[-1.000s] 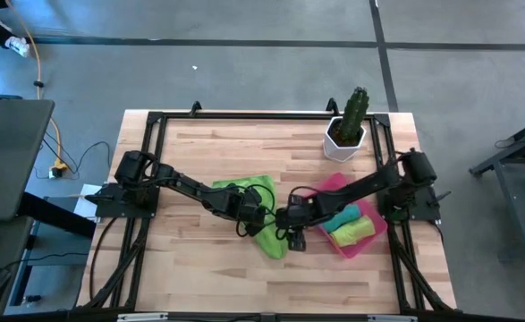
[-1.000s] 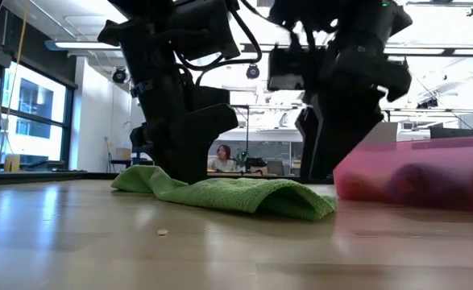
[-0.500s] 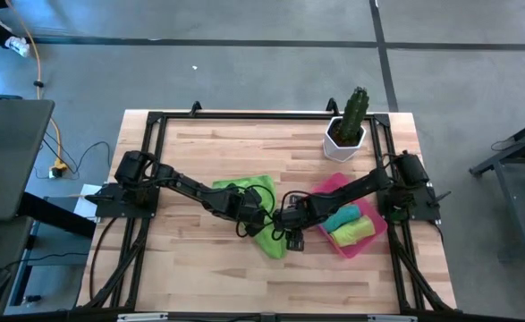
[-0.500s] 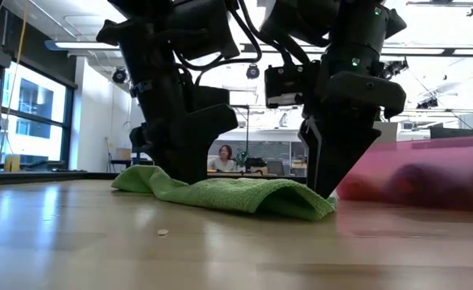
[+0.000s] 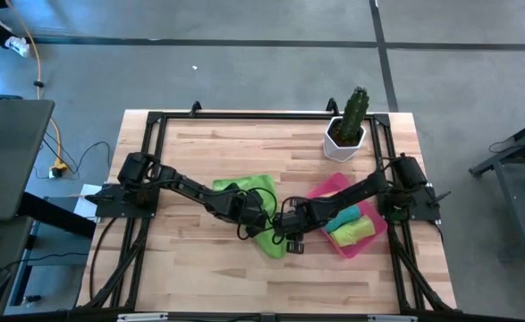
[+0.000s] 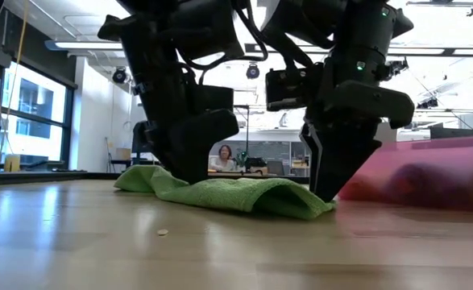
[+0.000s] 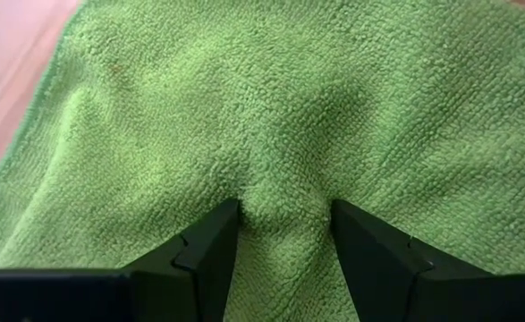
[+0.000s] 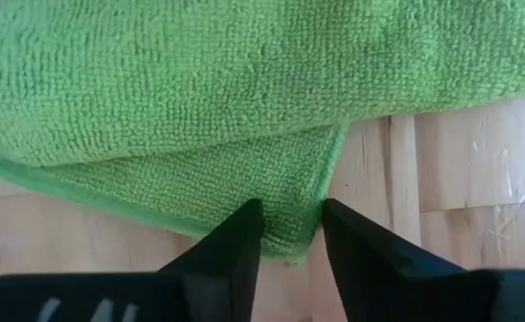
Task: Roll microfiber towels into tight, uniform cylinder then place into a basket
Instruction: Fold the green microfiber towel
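I work at a light wooden table point(image 5: 199, 268) made of planks, with a black frame around it, standing on a grey floor. Seen from table height, the room behind is big and bright, with windows on one side, long ceiling lights and a person point(image 6: 221, 155) sitting far back at a desk.

Going left to right: my left gripper point(image 7: 280, 234) is pressed down on the lime green towel point(image 5: 260, 222), which lies spread and part folded in the middle of the table. My fingers point(image 7: 207, 252) stand a little apart with a small ridge of the cloth pinched up between them.

Next comes my right gripper point(image 8: 291, 234), at the towel's corner nearest the basket. Its fingers point(image 8: 229, 240) are close together, with the thin edge of the cloth between them.

Just beside that is the pink basket point(image 5: 326, 189), with a teal roll point(image 5: 341, 218) and a yellow roll point(image 5: 355, 232) inside. Behind it, near the far edge, stands a white pot with a green cactus point(image 5: 347, 123).
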Controlling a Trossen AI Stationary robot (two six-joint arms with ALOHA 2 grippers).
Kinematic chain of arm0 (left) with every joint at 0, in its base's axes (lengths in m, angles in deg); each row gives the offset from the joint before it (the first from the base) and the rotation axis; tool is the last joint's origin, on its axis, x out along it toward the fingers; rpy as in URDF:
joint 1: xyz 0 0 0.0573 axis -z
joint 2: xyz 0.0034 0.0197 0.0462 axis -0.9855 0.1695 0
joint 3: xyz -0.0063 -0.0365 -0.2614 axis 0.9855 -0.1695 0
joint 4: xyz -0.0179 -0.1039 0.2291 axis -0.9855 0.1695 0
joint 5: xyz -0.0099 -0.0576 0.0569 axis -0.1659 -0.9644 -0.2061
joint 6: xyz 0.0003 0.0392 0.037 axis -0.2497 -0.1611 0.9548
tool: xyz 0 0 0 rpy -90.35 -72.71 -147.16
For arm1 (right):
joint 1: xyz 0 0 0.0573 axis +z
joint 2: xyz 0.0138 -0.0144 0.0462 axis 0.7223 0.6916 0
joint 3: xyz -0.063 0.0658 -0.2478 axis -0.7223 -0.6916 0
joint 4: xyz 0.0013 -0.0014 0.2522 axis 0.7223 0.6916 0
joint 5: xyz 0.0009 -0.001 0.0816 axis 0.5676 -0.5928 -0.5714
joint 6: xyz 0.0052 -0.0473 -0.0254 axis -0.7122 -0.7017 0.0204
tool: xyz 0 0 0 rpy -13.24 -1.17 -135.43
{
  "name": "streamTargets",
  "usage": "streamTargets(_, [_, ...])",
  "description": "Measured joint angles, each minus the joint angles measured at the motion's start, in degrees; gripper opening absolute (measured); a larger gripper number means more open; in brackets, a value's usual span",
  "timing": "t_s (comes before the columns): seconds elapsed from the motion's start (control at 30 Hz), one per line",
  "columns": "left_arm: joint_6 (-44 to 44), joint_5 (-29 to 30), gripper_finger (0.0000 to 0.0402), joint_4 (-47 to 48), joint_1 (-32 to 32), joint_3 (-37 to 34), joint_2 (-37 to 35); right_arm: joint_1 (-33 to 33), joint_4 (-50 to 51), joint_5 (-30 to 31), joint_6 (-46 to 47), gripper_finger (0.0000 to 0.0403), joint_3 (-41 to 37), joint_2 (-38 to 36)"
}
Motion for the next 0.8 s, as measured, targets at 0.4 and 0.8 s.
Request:
streamTargets(0.4, [-0.2, 0.8, 0.0172, 0.9, 0.9, 0.1, 0.0, 0.2, -0.3, 0.3, 0.2, 0.0134, -0.1, 0.0])
streamTargets(0.8, [-0.2, 1.1, 0.0172, 1.8, 2.8, 0.1, -1.3, 0.2, -0.1, 1.8, 0.6, 0.001, -0.2, -0.1])
